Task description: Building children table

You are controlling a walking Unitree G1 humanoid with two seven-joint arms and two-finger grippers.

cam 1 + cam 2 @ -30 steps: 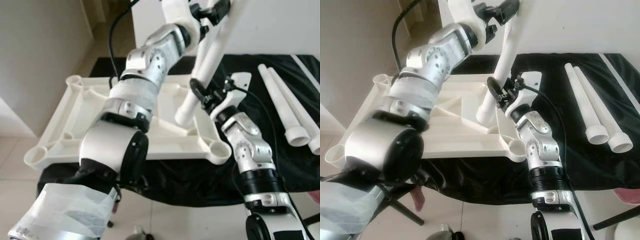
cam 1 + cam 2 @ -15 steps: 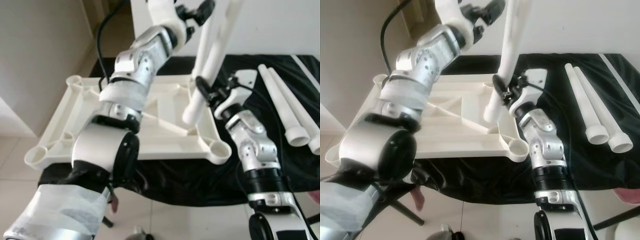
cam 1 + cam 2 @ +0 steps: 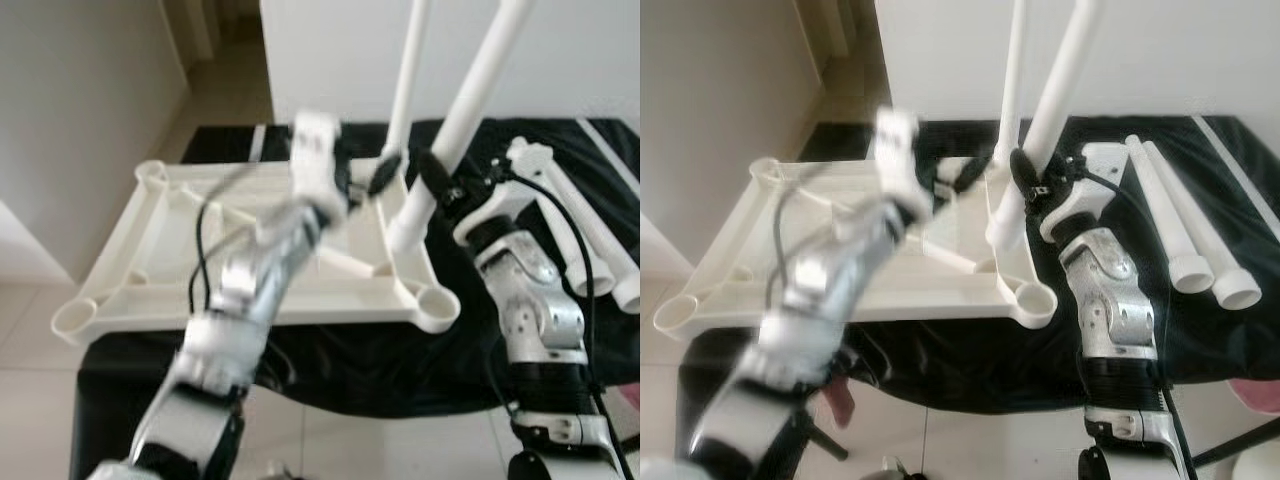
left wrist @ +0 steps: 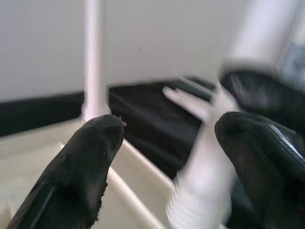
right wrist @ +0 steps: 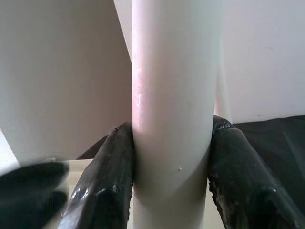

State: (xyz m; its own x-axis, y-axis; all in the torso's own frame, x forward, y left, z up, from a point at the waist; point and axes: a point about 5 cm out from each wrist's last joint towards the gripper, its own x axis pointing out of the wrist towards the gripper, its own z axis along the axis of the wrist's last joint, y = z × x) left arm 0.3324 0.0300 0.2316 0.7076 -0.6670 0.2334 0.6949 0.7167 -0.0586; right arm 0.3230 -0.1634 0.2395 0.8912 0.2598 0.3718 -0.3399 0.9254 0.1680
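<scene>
An upturned cream plastic children's tabletop, ribbed underneath and with a round socket at each corner, lies on a surface draped in black cloth. The robot's right claw is clamped on a white cylindrical plastic table leg, its two black fingers pressed against either side of the tube. The leg is tilted, its lower, wider end over the tabletop's right edge, just behind the near right corner socket; whether that end touches the tabletop cannot be told.

A second, thinner-looking white leg stands upright at the tabletop's far right corner, apparently seated in its socket there.

The left arm, blurred by motion, reaches across the tabletop, and the left claw is near the base of the upright leg. In the left wrist view its black fingers are spread apart and hold nothing, with the upright leg seen beyond one finger and the ridged end of the tilted leg between them, out of focus.

Two more white cylindrical legs lie side by side on the black cloth to the right of the right arm, their wider ends towards the robot. Pale tiled floor shows at the left of the surface.
</scene>
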